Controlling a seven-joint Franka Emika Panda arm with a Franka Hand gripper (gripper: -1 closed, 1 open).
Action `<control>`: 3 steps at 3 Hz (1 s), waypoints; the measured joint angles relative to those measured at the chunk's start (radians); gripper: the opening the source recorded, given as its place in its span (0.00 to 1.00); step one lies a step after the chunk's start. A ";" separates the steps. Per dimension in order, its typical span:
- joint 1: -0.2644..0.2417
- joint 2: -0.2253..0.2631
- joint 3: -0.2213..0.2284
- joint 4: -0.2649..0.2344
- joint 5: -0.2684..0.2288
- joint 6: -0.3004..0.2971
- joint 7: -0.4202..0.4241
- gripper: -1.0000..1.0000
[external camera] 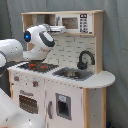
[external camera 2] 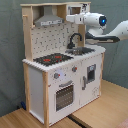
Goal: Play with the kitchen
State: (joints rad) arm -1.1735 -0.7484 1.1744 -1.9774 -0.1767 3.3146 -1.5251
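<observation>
Reaching level from frame edge, white arm's gripper (external camera 2: 70,19) at the upper microwave cabinet of the frame-filling white and light-wood toy kitchen (external camera: 75,95); finger state impossible to tell.

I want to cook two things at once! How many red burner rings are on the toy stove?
2. Both red rings sit side by side on the black stovetop, left of the sink in the second exterior view: one nearer the outer edge, the other nearer the sink. None looks hidden.
</observation>
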 joint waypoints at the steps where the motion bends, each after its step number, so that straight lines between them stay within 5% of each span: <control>1: -0.016 0.000 0.016 0.007 0.000 0.000 0.001 0.00; 3: 0.134 0.001 -0.089 -0.088 0.002 0.017 0.004 0.00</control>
State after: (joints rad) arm -1.0392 -0.7477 1.0852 -2.0655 -0.1743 3.3318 -1.5213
